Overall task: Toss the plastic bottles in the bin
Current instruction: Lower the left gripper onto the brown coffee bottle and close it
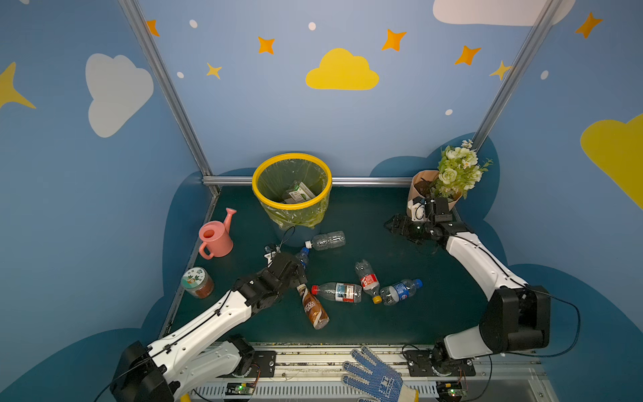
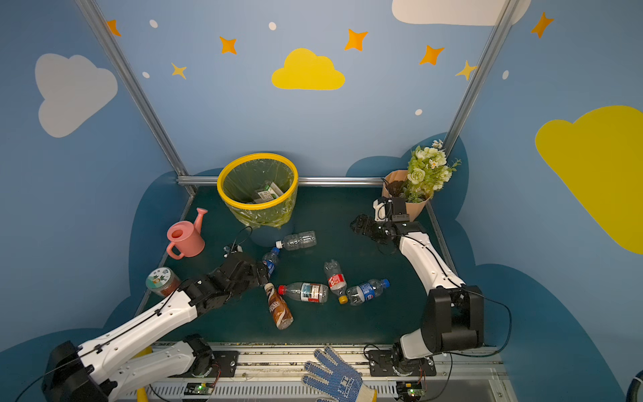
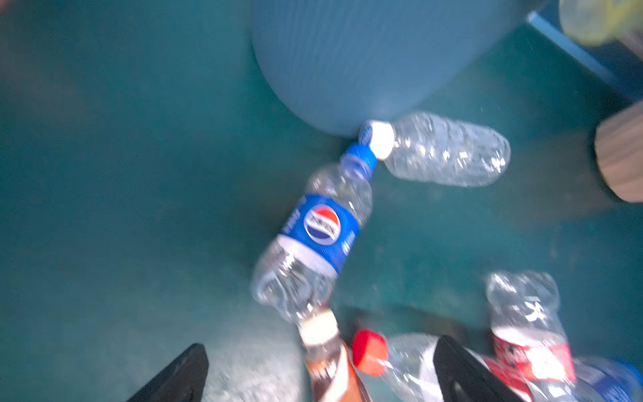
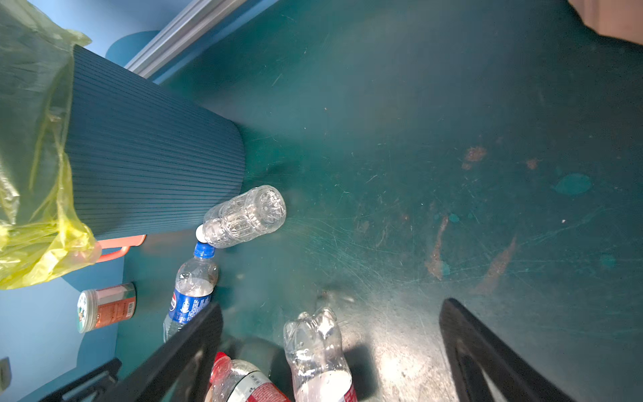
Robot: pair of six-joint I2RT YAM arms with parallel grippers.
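Left claw (image 1: 300, 269) hung wide open over the blue-label bottle (image 1: 303, 257), mid-frame just below the bin (image 1: 291, 206) (other bottles (image 1: 337, 291) lay scattered lower centre), likely lining up a grasp; right claw (image 1: 390, 223), open and empty, sat centre-right.

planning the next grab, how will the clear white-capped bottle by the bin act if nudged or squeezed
The clear white-capped bottle lies on its side and is round, so a nudge would probably roll it. It looks empty, so likely light and apt to skid. Its thin ribbed wall may buckle if squeezed.
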